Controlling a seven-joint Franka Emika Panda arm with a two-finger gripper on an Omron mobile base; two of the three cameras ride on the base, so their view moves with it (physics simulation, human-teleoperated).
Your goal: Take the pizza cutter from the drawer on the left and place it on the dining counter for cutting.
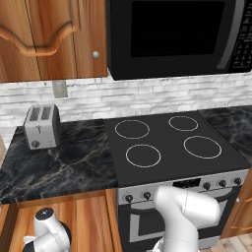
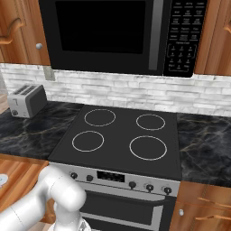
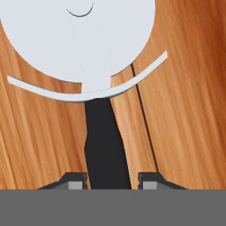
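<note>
The pizza cutter point(image 3: 79, 39) lies flat on the wooden floor of the drawer point(image 3: 185, 110), its round pale blade and curved guard at the top of the hand view. Its black handle point(image 3: 106, 141) runs down between the fingertips of my gripper point(image 3: 112, 178). The left fingertip point(image 3: 77, 180) and the right fingertip point(image 3: 148, 180) each stand a sliver off the handle, so I do not grip it yet. In the left base view my arm reaches down into the open drawer point(image 1: 91, 224) under the worktop. The dining counter is out of view.
A black stove point(image 1: 172, 142) with several ring burners sits ahead, under a black microwave point(image 1: 177, 34). A silver toaster point(image 1: 42, 127) stands on the narrow black marble worktop point(image 1: 64, 162) left of the stove. Wooden wall cabinets point(image 1: 49, 39) hang above.
</note>
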